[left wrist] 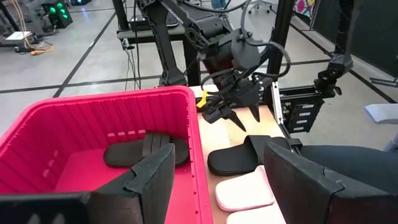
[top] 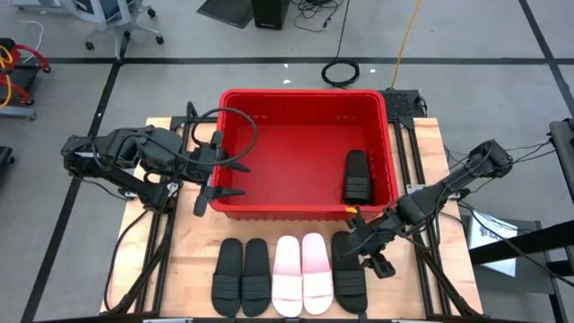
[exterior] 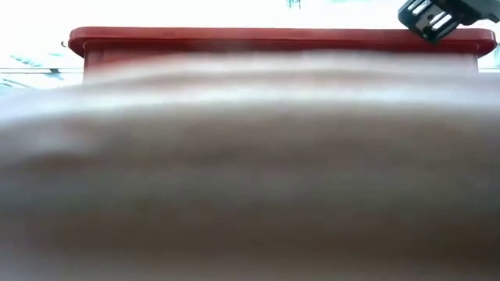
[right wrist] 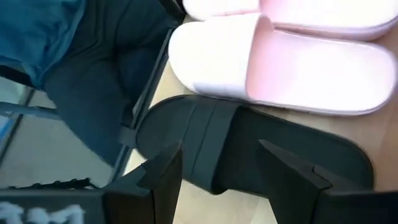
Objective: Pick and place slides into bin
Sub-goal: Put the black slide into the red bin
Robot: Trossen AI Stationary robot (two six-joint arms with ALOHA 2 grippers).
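The red bin [top: 305, 108] stands at the table's middle, with one black slide [top: 357, 176] lying flat in its right near corner. Five slides lie in a row on the table in front of it: two black [top: 242, 276], two pale pink-white [top: 302, 274] and one black [top: 350, 274] at the right. My right gripper [top: 363, 247] is open well above the far end of that right black slide [right wrist: 249, 155], fingers to either side and apart from it. My left gripper [top: 220, 175] is open and empty over the bin's left near corner.
The bin's near wall [left wrist: 196, 155] stands between the row of slides and the bin floor. In the low view a pale blurred surface close to the camera hides nearly everything below the bin's rim [exterior: 273, 37]. Bare wood lies left of the black pair [top: 179, 269].
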